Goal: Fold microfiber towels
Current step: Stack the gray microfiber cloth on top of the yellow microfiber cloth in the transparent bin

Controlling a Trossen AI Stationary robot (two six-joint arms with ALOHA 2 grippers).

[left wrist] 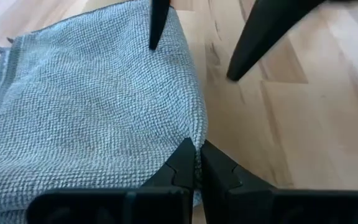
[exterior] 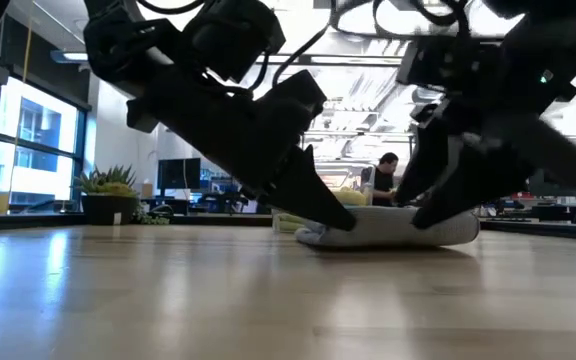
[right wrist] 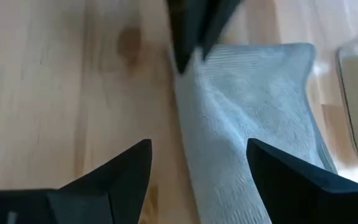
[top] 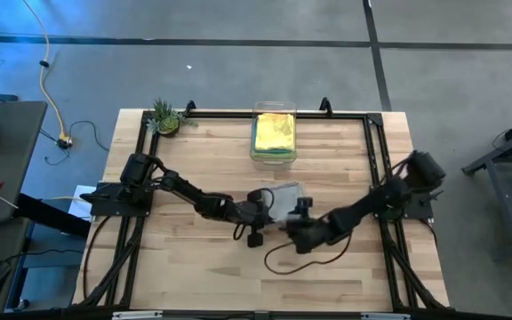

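Now | left claw (left wrist: 196, 158) pinching grey towel (left wrist: 92, 112) edge | right claw (right wrist: 197, 165) wide above it

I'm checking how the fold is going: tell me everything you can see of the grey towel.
The grey towel is a soft, nubbly microfiber cloth with a stitched hem, lying in a low, doubled-over bundle on the wooden table, near its middle, in front of the clear bin. The left hand is shut, pinching its edge. The right hand stands open over the towel's other side, holding nothing.
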